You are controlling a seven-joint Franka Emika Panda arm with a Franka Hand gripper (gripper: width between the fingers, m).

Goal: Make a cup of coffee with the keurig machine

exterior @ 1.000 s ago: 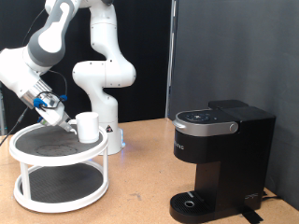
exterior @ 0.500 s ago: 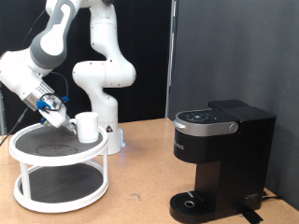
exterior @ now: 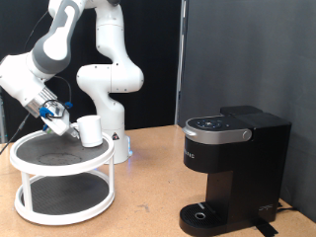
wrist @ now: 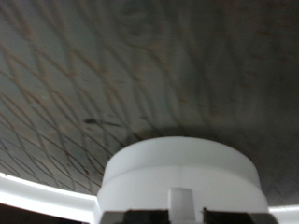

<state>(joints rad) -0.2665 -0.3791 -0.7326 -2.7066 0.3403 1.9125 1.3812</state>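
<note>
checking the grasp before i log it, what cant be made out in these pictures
- Exterior view: the gripper meets the cup on the tray stand; its fingers and any grip are too small to tell.
- Wrist view: the cup fills the bottom edge; only a stub of the handle visible, fingers cut off.

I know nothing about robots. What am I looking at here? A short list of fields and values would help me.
Robot: one white arm, reaching down to a tray stand
Gripper: at the cup, on the exterior view's left
Cup: white, upright on the top tier of the tray stand, right at the gripper
Tray stand: white, round, two tiers, dark mesh surfaces
Keurig machine: black, lid down, on the exterior view's right, far from the cup
Drip base: nothing on it
Table: wooden
</note>
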